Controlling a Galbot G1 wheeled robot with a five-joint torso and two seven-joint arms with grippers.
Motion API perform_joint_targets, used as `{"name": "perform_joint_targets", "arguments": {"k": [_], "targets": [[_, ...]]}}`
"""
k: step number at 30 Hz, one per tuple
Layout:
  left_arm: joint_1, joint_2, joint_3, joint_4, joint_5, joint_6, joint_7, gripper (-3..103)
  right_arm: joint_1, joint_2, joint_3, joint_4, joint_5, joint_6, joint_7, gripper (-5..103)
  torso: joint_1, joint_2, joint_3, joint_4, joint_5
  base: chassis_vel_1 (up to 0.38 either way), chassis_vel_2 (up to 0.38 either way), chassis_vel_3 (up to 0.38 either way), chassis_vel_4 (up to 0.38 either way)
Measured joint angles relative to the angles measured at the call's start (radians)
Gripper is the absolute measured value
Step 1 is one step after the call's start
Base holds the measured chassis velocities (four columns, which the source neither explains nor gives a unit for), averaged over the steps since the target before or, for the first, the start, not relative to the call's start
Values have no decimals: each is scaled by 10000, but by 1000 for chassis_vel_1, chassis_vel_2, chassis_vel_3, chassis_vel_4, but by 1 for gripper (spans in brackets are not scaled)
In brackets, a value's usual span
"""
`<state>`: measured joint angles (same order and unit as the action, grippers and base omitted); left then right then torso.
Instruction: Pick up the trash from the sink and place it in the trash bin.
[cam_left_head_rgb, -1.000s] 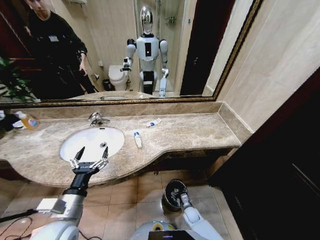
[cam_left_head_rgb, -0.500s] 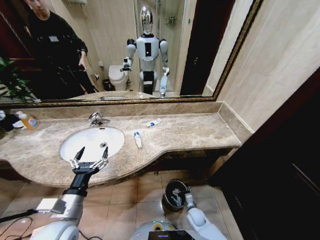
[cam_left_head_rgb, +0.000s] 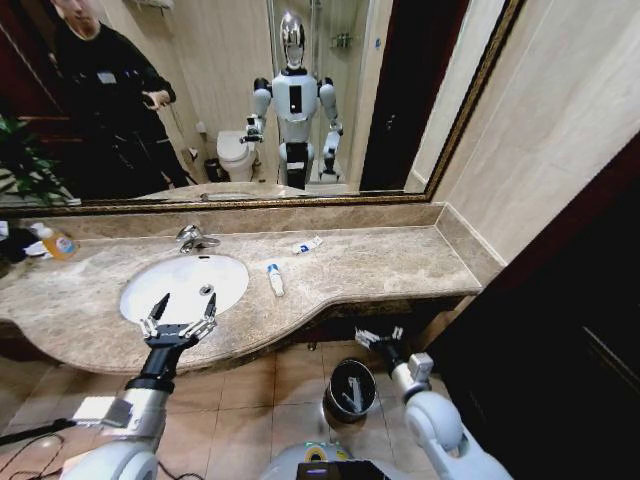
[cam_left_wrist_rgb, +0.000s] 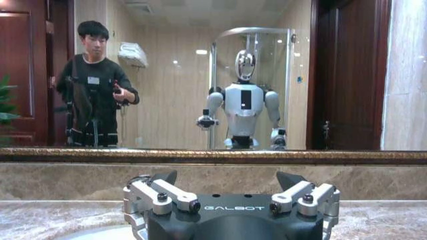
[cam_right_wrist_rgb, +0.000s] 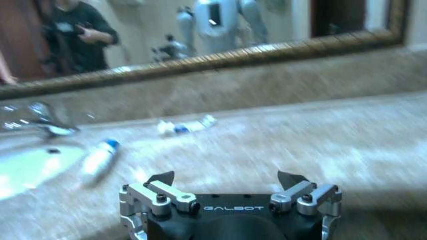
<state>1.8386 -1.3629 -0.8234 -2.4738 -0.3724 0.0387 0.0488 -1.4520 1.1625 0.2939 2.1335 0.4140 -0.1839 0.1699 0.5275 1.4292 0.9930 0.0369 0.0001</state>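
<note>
The white oval sink (cam_left_head_rgb: 160, 290) is set in the beige counter, and its basin shows just the drain. Just right of the sink a white tube with a blue end (cam_left_head_rgb: 275, 279) (cam_right_wrist_rgb: 99, 156) lies on the counter, with a flat white packet (cam_left_head_rgb: 307, 245) (cam_right_wrist_rgb: 187, 125) farther back. My left gripper (cam_left_head_rgb: 178, 318) (cam_left_wrist_rgb: 227, 180) hangs open over the sink's front rim, holding nothing. My right gripper (cam_left_head_rgb: 380, 338) (cam_right_wrist_rgb: 227, 182) is open and empty, just below the counter's front edge, above and right of the black trash bin (cam_left_head_rgb: 352, 388) on the floor. Something pale lies inside the bin.
A chrome faucet (cam_left_head_rgb: 192, 238) stands behind the sink. A bottle with an orange label (cam_left_head_rgb: 58, 242) sits at the counter's far left. A mirror runs along the back wall. A dark cabinet (cam_left_head_rgb: 560, 330) closes off the right side, and tiled floor surrounds the bin.
My right gripper has risen from the bin's mouth, up and to the right, to just under the counter edge. The left arm has not moved.
</note>
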Motion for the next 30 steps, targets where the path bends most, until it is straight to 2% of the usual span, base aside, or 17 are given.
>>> {"name": "perform_joint_targets", "arguments": {"k": [2, 4, 7, 8, 9, 12, 14, 16, 18, 22, 23, 30], "targets": [[0, 0, 0, 0, 0, 0, 0, 100, 241, -49, -114, -55, 1, -66, -162, 100, 0, 0, 0, -1, -1, 0, 0, 0, 0], [0, 0, 0, 0, 0, 0, -1, 100, 1065, -158, -457, -521, -4, -140, -747, 100, 1, 0, 1, 0, 1, 0, 0, 0, 0], [0, -1, 0, 0, 0, 0, -1, 100, 1620, -219, -659, -878, 23, -141, -1079, 100, 2, 0, 1, 1, 0, 0, 0, 0, 0], [0, 0, 0, 0, 0, 0, -1, 100, 2282, -302, -889, -1290, 121, -147, -1410, 100, 2, -1, 2, 0, 1, 0, 0, 0, 0], [0, 0, 0, 0, 0, 0, -1, 100, 2282, -302, -889, -1290, 121, -147, -1410, 100, 2, -1, 2, 0, 1, 0, 0, 0, 0], [0, 0, 0, 0, 0, 0, 0, 100, 3663, -421, -1599, -1952, 581, -366, -1545, 100, 2, 0, 1, 1, 0, 0, 0, 0, 0], [0, -1, 0, 0, 0, 0, -1, 100, 3996, -408, -1848, -2106, 726, -466, -1546, 100, 2, -1, 2, 1, 0, 0, 0, 0, 0], [0, 0, 0, 0, 0, 0, 0, 100, 4858, -196, -2667, -2485, 1041, -726, -1327, 100, 3, -1, 2, 0, -2, 0, 0, 0, 0], [0, 0, 0, 0, 0, 0, 0, 100, 5007, -128, -2824, -2554, 1073, -768, -1260, 100, 2, -1, 2, 0, -1, 0, 0, 0, 0], [0, 0, 0, 0, 0, 0, 0, 100, 6070, 525, -4061, -3184, 1089, -970, -859, 100, 2, -1, 2, 1, -3, 0, 0, 0, 0], [0, 0, 0, 0, 0, 0, 0, 100, 6070, 525, -4061, -3184, 1089, -970, -859, 100, 2, -1, 2, 1, -3, 0, 0, 0, 0], [0, 0, 0, 0, 0, 0, 0, 100, 7176, 1759, -5057, -4587, 949, -1098, -302, 100, 2, -1, 1, 1, -5, 0, 0, 0, 0]]}}
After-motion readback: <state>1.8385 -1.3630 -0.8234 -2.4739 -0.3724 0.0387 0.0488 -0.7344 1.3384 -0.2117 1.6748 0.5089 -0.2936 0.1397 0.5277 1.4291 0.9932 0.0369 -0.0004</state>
